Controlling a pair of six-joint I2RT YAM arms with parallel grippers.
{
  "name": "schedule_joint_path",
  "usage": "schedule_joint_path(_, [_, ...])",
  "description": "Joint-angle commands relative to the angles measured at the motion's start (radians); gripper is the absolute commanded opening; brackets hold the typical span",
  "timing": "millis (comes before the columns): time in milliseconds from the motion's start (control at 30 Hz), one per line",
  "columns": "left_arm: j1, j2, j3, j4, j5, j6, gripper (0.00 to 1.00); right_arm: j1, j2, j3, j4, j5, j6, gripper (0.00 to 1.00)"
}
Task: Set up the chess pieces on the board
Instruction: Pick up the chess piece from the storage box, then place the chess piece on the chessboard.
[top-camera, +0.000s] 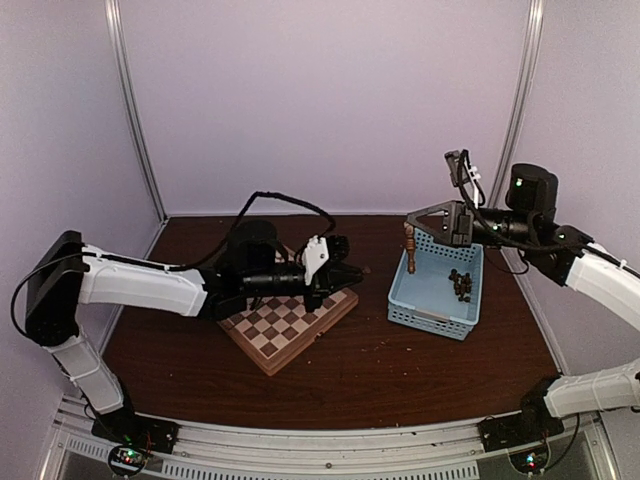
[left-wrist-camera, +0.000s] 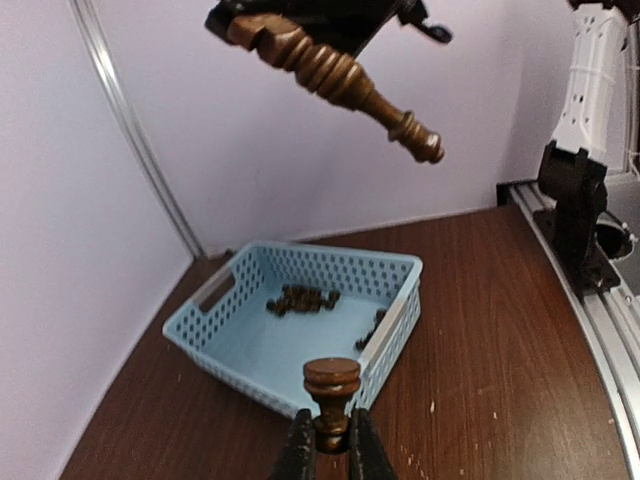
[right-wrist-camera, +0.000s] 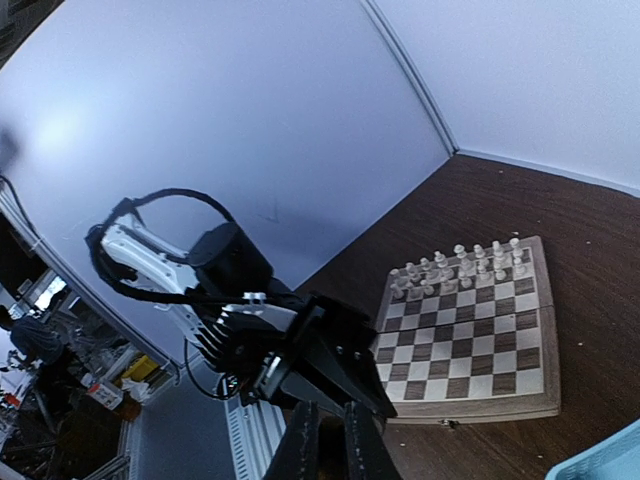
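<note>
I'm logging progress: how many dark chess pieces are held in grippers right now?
3. One dark piece is pinched in the left gripper; two more dark pieces, stuck together end to end, hang from the right gripper near the blue basket. Loose dark pieces lie in that basket, not held.

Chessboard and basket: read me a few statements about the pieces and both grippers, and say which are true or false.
1. The cream pieces stand in two rows along one edge of the board. True.
2. The light blue basket is empty. False: dark pieces lie in it.
3. The left gripper is shut on a dark piece. True.
4. The right gripper is open and holds nothing. False: it holds two more dark pieces, stuck together end to end, in the air above the basket's rim.
5. Dark chessmen fill the rows on the board's opposite side. False: the squares that show there are bare.
</note>
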Motion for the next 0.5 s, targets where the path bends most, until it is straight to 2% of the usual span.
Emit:
schedule_joint_path(0, [-0.002, -0.115, 0.122, -0.648, -0.286, -0.002, 0.0, -0.006, -0.028, 0.004, -0.131, 0.219, -0.164, 0.0])
schedule_joint_path(100, [-0.002, -0.119, 0.235, -1.082, -0.422, -0.001, 0.0, -0.008, -0.025, -0.031, -0.092, 0.352, -0.192, 0.0])
schedule_joint_path(233, [-0.002, -0.09, 0.331, -1.47, -0.544, 0.019, 0.0, -0.009, 0.003, -0.065, -0.031, 0.458, -0.222, 0.0])
schedule_joint_path(467, [-0.001, 0.05, 0.511, -1.896, -0.704, 0.035, 0.0, -0.01, 0.027, -0.108, 0.016, 0.552, -0.26, 0.0])
